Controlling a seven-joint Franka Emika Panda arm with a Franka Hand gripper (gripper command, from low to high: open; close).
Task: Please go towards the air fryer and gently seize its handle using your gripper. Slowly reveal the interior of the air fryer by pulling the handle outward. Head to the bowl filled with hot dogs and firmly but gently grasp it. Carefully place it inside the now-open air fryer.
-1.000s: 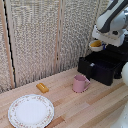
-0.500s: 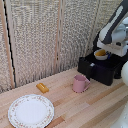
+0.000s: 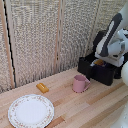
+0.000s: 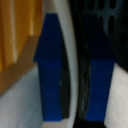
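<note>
White bowl (image 3: 99,62) — thin rim (image 4: 75,75), orange-yellow pieces

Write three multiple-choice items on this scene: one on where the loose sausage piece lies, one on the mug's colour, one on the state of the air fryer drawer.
1. Where is the loose hot dog piece?
A. on the plate
B. on the table, off the plate
C. in the mug

2. What colour is the mug?
A. pink
B. green
C. black

3. The air fryer drawer is:
A. shut
B. pulled out
C. removed onto the plate

Answers: 1 B, it lies on bare wood beyond the plate's rim. 2 A, its body is plainly pink. 3 B, the drawer juts out, with the bowl down inside it.
</note>
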